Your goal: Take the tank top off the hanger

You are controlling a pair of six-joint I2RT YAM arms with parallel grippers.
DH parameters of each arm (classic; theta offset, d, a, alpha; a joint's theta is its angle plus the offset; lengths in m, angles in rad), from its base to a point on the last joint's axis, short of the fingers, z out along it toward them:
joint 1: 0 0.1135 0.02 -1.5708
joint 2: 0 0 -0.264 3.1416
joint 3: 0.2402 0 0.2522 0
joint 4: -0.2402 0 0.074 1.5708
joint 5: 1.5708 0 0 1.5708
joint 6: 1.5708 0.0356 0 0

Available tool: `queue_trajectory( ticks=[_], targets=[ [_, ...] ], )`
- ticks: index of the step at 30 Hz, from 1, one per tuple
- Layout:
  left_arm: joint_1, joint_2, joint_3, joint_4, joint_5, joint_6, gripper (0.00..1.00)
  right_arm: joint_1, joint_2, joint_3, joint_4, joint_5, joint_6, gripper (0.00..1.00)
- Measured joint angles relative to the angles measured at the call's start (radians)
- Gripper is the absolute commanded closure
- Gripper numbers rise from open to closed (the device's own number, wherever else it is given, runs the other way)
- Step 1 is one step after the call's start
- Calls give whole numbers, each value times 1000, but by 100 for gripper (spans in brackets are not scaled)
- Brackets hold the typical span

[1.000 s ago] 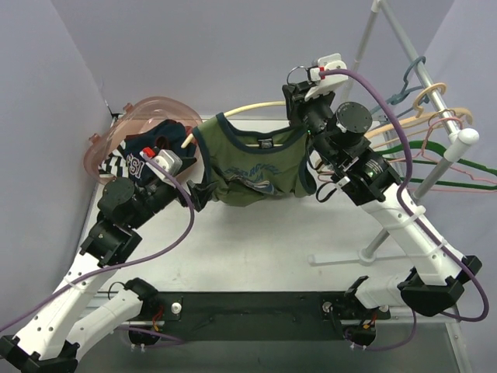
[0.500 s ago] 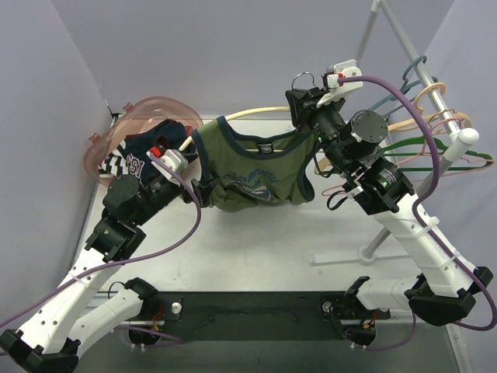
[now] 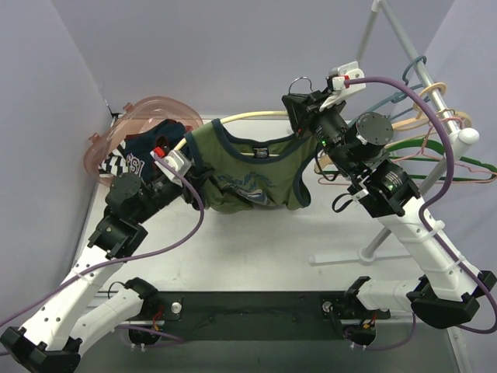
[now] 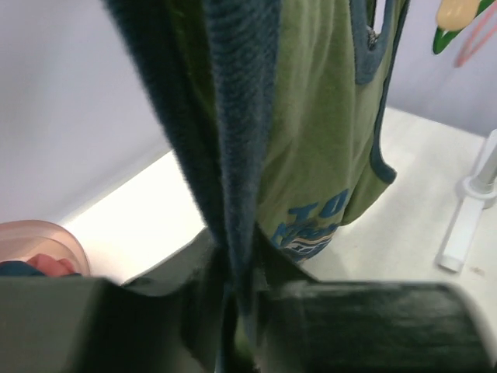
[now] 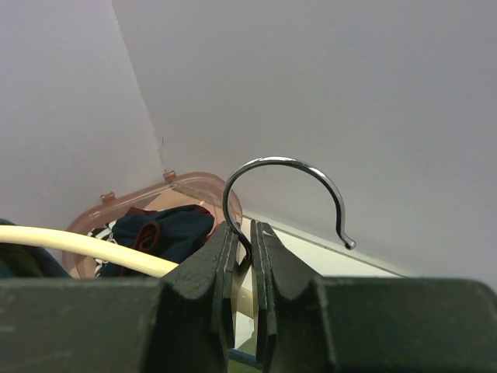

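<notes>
1. Green tank top (image 3: 252,175) centre frame, draped on cream hanger (image 3: 248,116).
2. Left gripper (image 4: 239,291) pinched on tank top's dark-trimmed edge, likely for pulling it off.
3. Right gripper (image 5: 242,252) clamped on hook (image 5: 279,159) neck, anchoring hanger against that pull.
4. Pink basket (image 3: 147,109) upper left, probable drop spot.

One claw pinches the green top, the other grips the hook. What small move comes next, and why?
Probably the left gripper should draw the tank top by its dark trim leftward off the cream hanger: its fingers pinch that trim, the top hangs on the hanger, and the right gripper clamps the hook steady.
</notes>
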Motion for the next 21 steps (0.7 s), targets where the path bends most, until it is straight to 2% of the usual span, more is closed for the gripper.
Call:
queue_trajectory(
  ticks=[3,10,17,21],
  targets=[
    [0,-16,-13,4,10,-3,100,0,-3,0,0,-3,1,100],
    [0,-93,-16,-60,-10,-16,100,0,-3,-4,2,-4,-26,100],
    [0,-188,-6,-148,-109,-67,100,-6,-3,-46,31,39,-87,100],
    [0,-200,41,-204,-164,-124,100,-65,-3,-97,46,54,-59,100]
  ],
)
